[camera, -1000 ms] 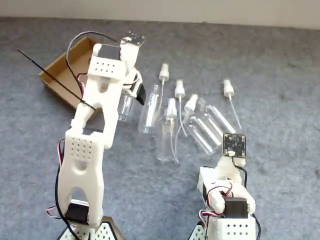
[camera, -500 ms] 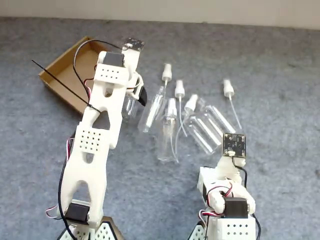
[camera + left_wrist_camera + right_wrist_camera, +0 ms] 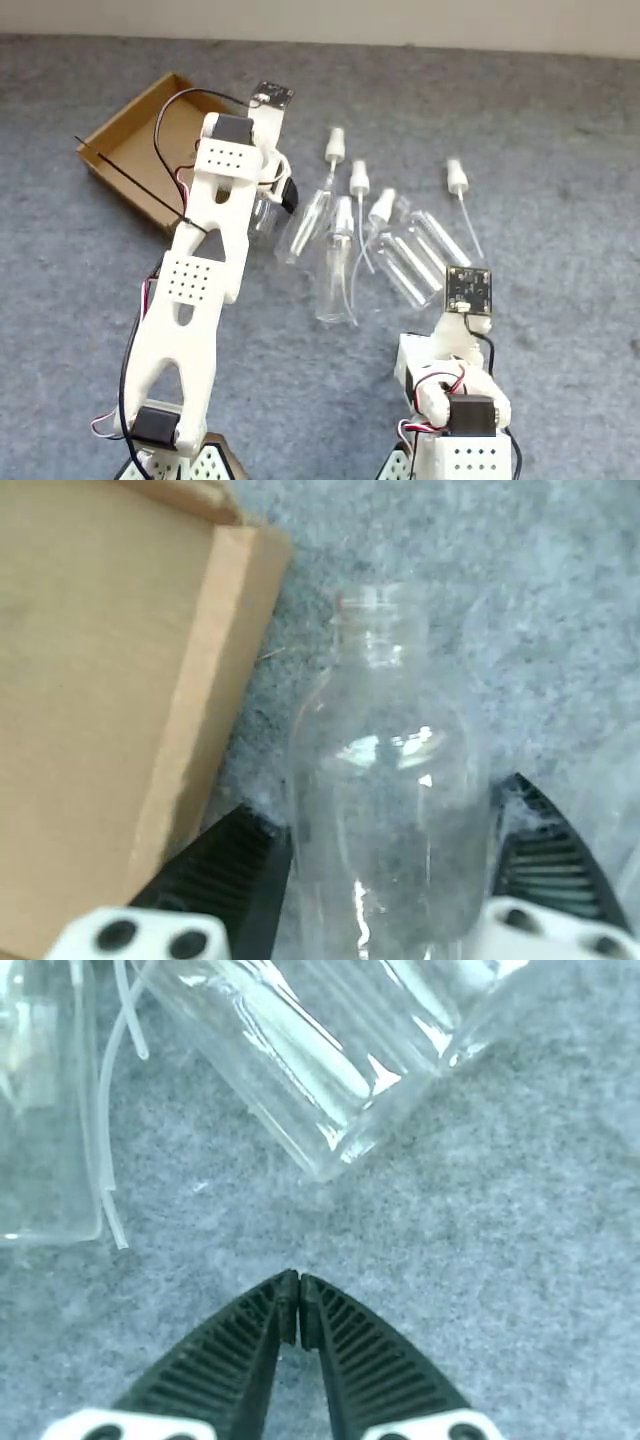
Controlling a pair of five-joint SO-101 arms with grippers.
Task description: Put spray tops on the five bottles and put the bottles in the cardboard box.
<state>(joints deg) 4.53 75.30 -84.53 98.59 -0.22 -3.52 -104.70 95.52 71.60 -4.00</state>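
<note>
The left arm (image 3: 205,260) has swung a little away from the cardboard box (image 3: 125,150), uncovering more of it; the right arm (image 3: 452,395) has stayed put. Loose bottles (image 3: 335,270) and spray tops (image 3: 457,178) lie clustered on the grey mat (image 3: 560,130). The left gripper (image 3: 390,815) is clamped on a topless clear bottle (image 3: 380,750), just beside the box wall. The right gripper (image 3: 299,1310) has its fingers pressed together, near a lying bottle's base (image 3: 330,1150).
</note>
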